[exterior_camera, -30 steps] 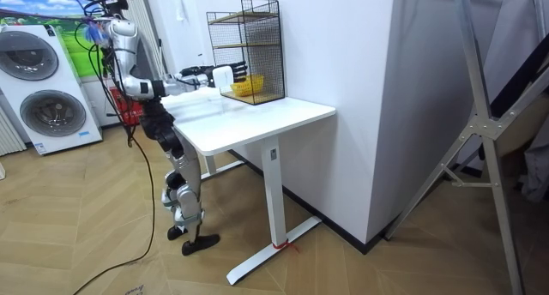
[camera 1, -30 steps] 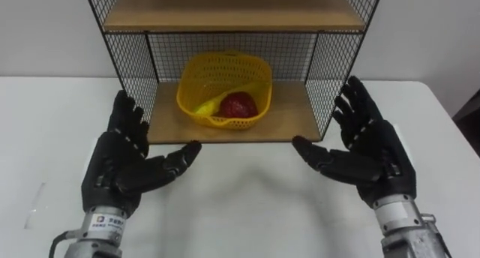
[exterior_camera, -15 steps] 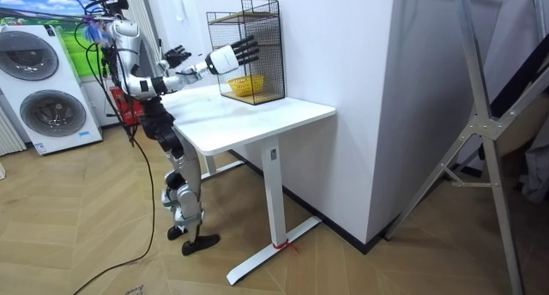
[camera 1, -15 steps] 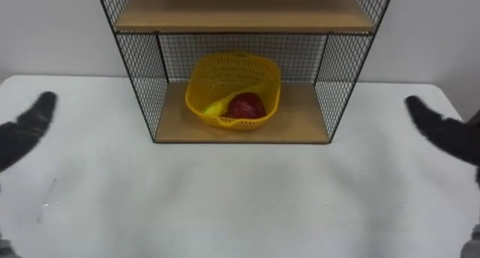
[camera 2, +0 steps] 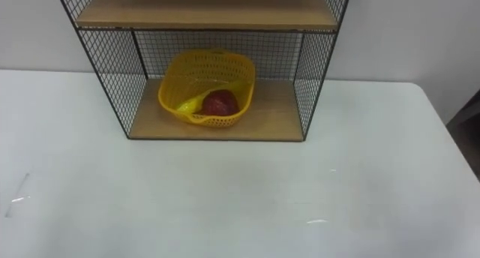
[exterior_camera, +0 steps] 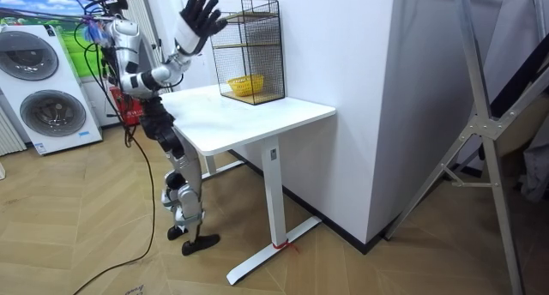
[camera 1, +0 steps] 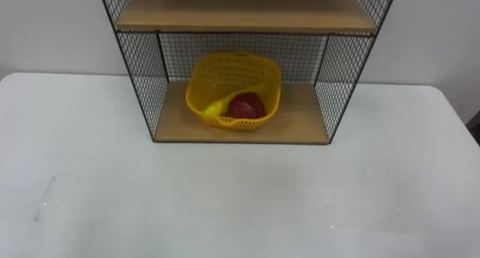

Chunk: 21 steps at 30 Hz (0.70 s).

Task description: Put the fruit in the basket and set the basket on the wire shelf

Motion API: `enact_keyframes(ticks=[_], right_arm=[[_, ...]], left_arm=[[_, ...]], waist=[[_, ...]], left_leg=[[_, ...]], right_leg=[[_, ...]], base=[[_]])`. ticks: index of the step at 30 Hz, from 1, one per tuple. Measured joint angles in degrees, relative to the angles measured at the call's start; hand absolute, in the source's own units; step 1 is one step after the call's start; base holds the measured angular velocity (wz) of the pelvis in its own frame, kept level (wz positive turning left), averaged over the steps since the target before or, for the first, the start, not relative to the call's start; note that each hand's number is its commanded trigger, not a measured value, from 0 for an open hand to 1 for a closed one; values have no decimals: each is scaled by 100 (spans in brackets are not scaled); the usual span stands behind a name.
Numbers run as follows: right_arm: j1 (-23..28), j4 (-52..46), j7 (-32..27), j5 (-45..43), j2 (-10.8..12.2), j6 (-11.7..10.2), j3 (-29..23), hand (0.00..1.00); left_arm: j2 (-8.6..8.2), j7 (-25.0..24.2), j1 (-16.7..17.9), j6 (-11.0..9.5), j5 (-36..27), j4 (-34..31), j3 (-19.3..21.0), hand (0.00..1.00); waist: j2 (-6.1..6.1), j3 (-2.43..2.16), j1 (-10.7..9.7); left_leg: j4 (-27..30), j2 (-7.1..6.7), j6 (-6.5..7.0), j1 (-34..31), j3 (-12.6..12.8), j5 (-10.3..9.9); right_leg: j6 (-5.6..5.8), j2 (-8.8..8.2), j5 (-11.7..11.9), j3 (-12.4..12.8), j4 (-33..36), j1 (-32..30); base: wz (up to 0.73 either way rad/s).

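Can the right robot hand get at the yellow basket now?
Probably yes: the right robot hand is raised, open and empty, and the wire shelf's front stands open before the basket.

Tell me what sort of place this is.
Probably a home-style laundry or utility room, perhaps a test setup: two front-loading washers stand at the room view's left, the floor is wood-look, and a white table carries a wire shelf holding a basket of fruit.

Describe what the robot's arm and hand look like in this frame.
In the room view, the right hand is black, with long, slender fingers. The forearm behind it is pale silver-grey, and the upper arm looks light grey with darker joints. Any marking at the wrist is too small to make out.
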Motion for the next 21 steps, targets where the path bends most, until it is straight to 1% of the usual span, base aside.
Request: enact_keyframes(ticks=[1,2,3,4,5,6,7,8,9,10,11,12,13,14,15,16,17,19,21], right_arm=[[105,286,-133,129,-50,45,-166,0],[165,411,-199,231,-77,93,-223,0],[325,590,-363,521,-95,224,-312,0],[452,900,-472,759,-100,261,-338,0],[489,1118,-499,896,-117,290,-341,0],[541,1521,-561,1264,-167,417,-344,0],[590,1896,-636,1435,-174,492,-340,0],[603,2096,-651,1477,-173,505,-340,0],[629,2448,-649,1667,-172,585,-340,0],[625,2795,-624,2047,-179,612,-345,0],[591,3039,-617,2203,-192,615,-346,0],[517,3569,-598,2468,-209,634,-355,0],[493,4102,-544,2688,-207,668,-355,0],[485,4361,-525,2791,-205,683,-355,0],[484,4865,-498,2991,-206,688,-357,0],[481,5323,-495,3172,-206,687,-366,0],[478,5547,-485,3214,-205,683,-372,0],[463,6504,-376,3460,-198,659,-384,0],[365,7025,-368,3558,-179,660,-382,0]], left_arm=[[101,91,76,15,-396,452,135,0],[137,150,131,31,-590,694,190,0],[145,296,259,110,-1018,1081,259,0],[113,411,373,177,-1319,1395,239,0],[107,438,414,226,-1436,1561,237,0],[114,488,480,291,-1730,1899,238,0],[124,522,490,324,-1947,2325,205,0],[124,521,495,357,-2038,2542,177,0],[124,509,508,396,-2188,2986,96,0],[136,443,511,415,-2443,3528,83,0],[147,392,506,429,-2556,3806,83,0],[144,275,495,477,-2759,4348,67,0],[128,163,475,542,-2911,4860,31,0],[109,124,469,589,-2961,5066,25,0],[88,48,448,643,-2962,5527,25,0],[86,-14,446,652,-2963,5995,32,0],[85,-38,446,652,-2965,6196,36,0],[71,-147,441,652,-2974,6831,33,0],[57,-178,437,674,-2961,7092,33,0]], waist=[[18,-16,2],[25,-22,0],[42,-39,-11],[43,-41,-28],[34,-42,-29],[10,-38,-43],[10,-37,-68],[14,-40,-84],[12,-41,-129],[17,-44,-150],[15,-44,-158],[0,-44,-164],[-15,-45,-167],[-19,-47,-162],[-31,-51,-148],[-35,-58,-152],[-35,-59,-154],[-35,-59,-176],[-36,-60,-195]], left_leg=[[-2,-5,0,-12,-8,-1],[-2,-11,0,-23,-5,-1],[-3,-27,1,-50,-4,-1],[-3,-35,1,-65,-8,-1],[-3,-37,1,-68,-20,-1],[-2,-46,-11,-72,-42,-8],[4,-60,-26,-104,-77,-17],[14,-73,-25,-139,-110,-17],[20,-95,-21,-199,-151,-13],[19,-108,-17,-215,-180,-10],[14,-108,-16,-215,-184,-10],[5,-105,13,-213,-167,7],[6,-104,14,-212,-160,8],[9,-104,14,-207,-160,8],[12,-104,0,-174,-163,-2],[12,-105,-13,-127,-162,-18],[12,-104,-12,-104,-162,-20],[86,-96,-18,-93,-186,-52],[117,-87,-21,-92,-186,-58]], right_leg=[[1,-10,-21,-5,19,-20],[-3,-21,-37,-5,64,-53],[-3,-35,-72,9,126,-116],[-10,-51,-89,-7,174,-147],[-11,-54,-94,-14,176,-147],[-3,-56,-115,-15,183,-151],[9,-59,-127,-8,195,-175],[20,-67,-134,-17,201,-196],[24,-98,-146,-55,245,-256],[24,-116,-151,-86,272,-270],[24,-118,-150,-99,264,-263],[17,-121,-142,-108,262,-251],[16,-121,-141,-99,269,-244],[16,-116,-141,-80,269,-240],[23,-112,-152,-67,265,-232],[31,-113,-184,-62,267,-189],[36,-114,-193,-63,267,-167],[65,-117,-247,-101,266,-112],[67,-115,-246,-112,270,-95]], base=[[0],[0],[0],[0],[6],[10],[11],[18],[18],[16],[0],[-3],[-4],[0],[0],[0],[4],[7],[2]])
